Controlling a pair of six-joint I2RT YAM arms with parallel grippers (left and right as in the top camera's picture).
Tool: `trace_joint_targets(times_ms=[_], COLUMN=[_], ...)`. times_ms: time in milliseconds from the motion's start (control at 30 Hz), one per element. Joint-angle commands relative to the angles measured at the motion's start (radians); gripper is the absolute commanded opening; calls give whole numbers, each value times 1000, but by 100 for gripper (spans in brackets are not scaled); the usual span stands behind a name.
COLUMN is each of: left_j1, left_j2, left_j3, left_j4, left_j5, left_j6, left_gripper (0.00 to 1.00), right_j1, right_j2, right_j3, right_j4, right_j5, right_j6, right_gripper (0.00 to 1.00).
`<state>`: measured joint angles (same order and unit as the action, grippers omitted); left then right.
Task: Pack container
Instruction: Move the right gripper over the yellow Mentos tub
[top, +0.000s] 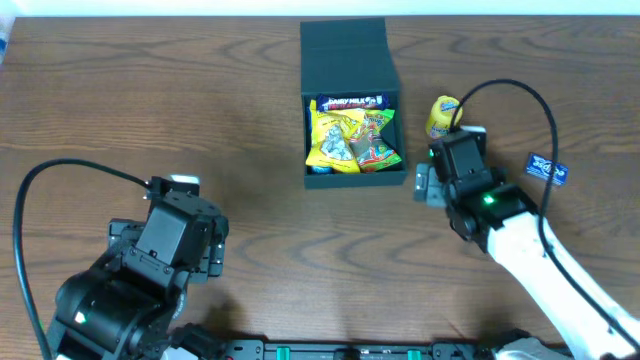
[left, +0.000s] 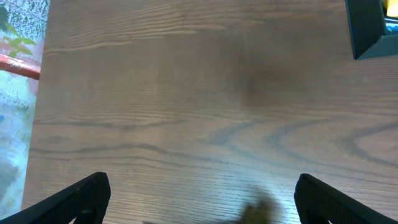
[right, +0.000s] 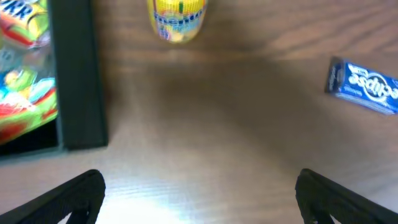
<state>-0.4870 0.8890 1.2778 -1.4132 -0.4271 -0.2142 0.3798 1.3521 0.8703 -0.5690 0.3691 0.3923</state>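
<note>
The dark teal-green container (top: 355, 178) stands open at the table's centre back, its flap lid (top: 344, 50) folded away behind it. Inside lie several snack packets: yellow ones (top: 336, 135) and a dark bar on top. Its wall shows in the right wrist view (right: 76, 74) and a corner in the left wrist view (left: 367, 28). A yellow tube-shaped snack (top: 441, 116) (right: 178, 18) lies right of the container. A blue packet (top: 546, 169) (right: 362, 86) lies farther right. My right gripper (right: 199, 199) is open and empty, between the container and the blue packet. My left gripper (left: 202, 199) is open and empty over bare wood at front left.
The wooden table's left edge (left: 38, 118) shows in the left wrist view, with floor beyond it. Black cables loop from both arms (top: 60, 170) (top: 520, 95).
</note>
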Motion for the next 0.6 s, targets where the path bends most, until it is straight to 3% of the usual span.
trace_joint_targets(times_ms=[0,133,333,567], left_j1=[4,4,4,4], left_j2=[-1,-1,-1,-1], left_j3=[0,0,0,0], left_j4=[-4,-4,-4,-4], left_j5=[-24,-24,-25,-24], left_j6=[-18,-18,-18,-18], left_gripper=[95,95,95,95], right_j1=[-34,-72,-83,-113], right_j2=[47,81,83,163], right_j3=[1,1,1,1], right_j4=[54,142,127,308], right_j5=[6,-45,-116,-116], right_j6=[-24,-27,-27,-241], right_gripper=[99,99,99,99])
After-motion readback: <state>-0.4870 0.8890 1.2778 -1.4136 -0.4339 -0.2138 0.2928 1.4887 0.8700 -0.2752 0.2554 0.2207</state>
